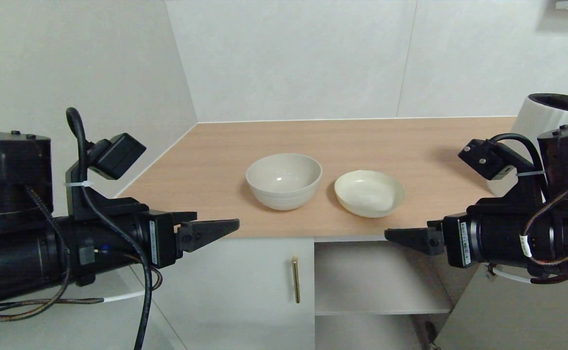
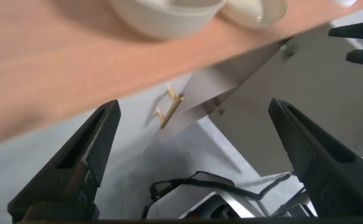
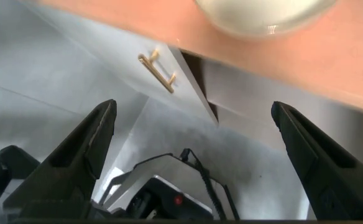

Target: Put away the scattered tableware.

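Note:
Two bowls stand side by side near the front edge of a wooden counter [image 1: 410, 146]: a deep grey-white bowl [image 1: 284, 181] and, to its right, a shallower cream bowl [image 1: 369, 193]. My left gripper [image 1: 225, 227] hangs open in front of the counter edge, below and left of the grey-white bowl. My right gripper [image 1: 393, 236] is open at the same height, just below the cream bowl's right side. From the left wrist, the open left gripper [image 2: 194, 106] sits under the grey-white bowl [image 2: 166, 15] and the cream bowl [image 2: 256, 9]. From the right wrist, the open right gripper [image 3: 192, 107] sits under the cream bowl [image 3: 262, 15].
Under the counter, a closed white cabinet door carries a gold handle [image 1: 295, 279]. Beside it an open compartment holds a bare shelf [image 1: 376, 277]. A white ribbed container [image 1: 551, 121] stands at the counter's right end. Walls close off the back and left.

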Available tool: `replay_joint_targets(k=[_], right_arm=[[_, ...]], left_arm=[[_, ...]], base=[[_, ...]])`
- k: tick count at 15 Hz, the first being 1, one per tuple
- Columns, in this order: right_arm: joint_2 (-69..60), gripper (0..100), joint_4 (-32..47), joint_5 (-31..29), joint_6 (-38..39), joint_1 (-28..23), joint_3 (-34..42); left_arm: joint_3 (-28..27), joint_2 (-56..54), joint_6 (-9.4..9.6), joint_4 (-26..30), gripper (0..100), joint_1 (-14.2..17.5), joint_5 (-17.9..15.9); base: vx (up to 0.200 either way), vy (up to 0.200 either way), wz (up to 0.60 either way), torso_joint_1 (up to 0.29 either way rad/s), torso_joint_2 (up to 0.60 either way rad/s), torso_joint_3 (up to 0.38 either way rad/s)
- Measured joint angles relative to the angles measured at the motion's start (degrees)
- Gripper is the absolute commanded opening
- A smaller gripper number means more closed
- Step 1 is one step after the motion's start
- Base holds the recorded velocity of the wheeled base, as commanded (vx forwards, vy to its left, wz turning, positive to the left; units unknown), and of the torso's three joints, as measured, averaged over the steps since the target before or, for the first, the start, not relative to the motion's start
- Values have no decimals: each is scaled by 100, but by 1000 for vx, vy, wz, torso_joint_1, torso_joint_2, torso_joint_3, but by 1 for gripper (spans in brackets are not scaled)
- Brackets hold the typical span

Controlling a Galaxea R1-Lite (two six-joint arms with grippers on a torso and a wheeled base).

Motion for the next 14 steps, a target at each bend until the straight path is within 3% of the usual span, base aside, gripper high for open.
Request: replay_joint_targets(k=[3, 7, 11, 12, 13, 14], right_arm=[[29, 100, -144, 0, -12, -10, 0], [182, 100, -232, -1, -321, -184, -69], [579, 100, 1, -145, -263, -449, -550], [684, 100, 50, -249, -146, -482, -631], [818, 100, 61, -374, 5, -505, -734], [964, 100, 77, -511, 163, -538, -841]], left_arm=[[-50, 72, 0, -2, 100, 2, 0], [-347, 254, 0, 55, 100, 2, 18], [-908, 566, -13, 937, 100, 6, 38], [-1005, 656, -154, 1109, 100, 6, 44], [-1129, 756, -416, 1165, 100, 0, 52], [-1254, 862, -794, 1201, 100, -9, 63]], base=[[0, 0, 0, 199, -443, -261], [0, 0, 0, 46, -96, -53], [0, 0, 0, 0, 0, 0], [0, 0, 0, 0, 0, 0], [0, 0, 0, 0, 0, 0], [0, 0, 0, 0, 0, 0]])
